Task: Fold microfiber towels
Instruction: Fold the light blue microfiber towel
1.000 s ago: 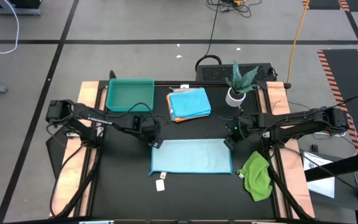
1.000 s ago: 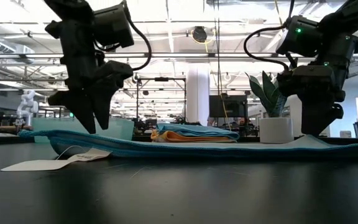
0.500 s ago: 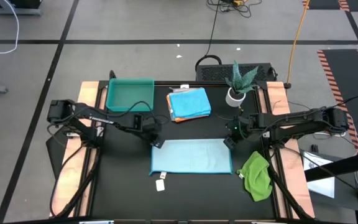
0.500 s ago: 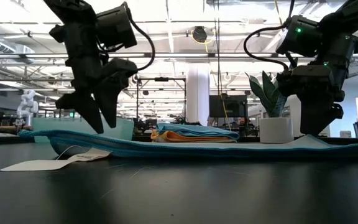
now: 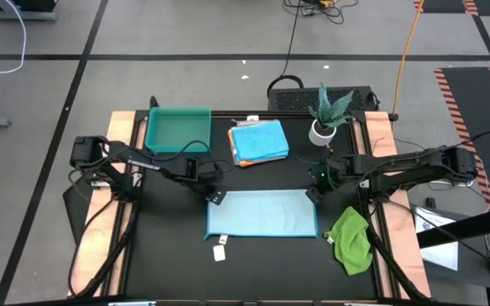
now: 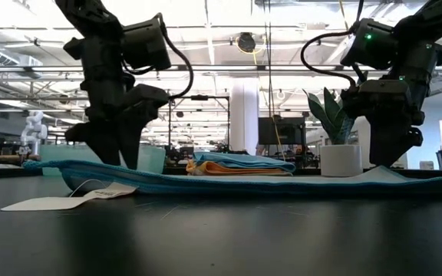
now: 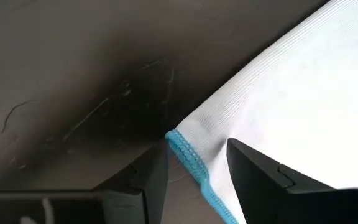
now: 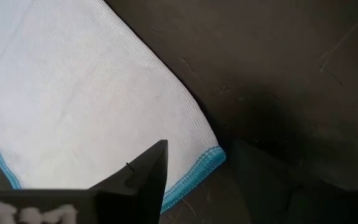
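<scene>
The pale blue towel (image 5: 262,212) is lying long-axis nine-to-three, its far corners sitting between the spread fingers of the left gripper (image 5: 215,197) and right gripper (image 5: 314,193).

No legible text from my station. The white tag (image 5: 220,252) beside the pale blue towel (image 5: 262,212) shows no print I can make out. Pale marks sit on the left arm's link (image 5: 133,162) and on the right gripper's body (image 8: 17,211) in its wrist view; both unreadable.
</scene>
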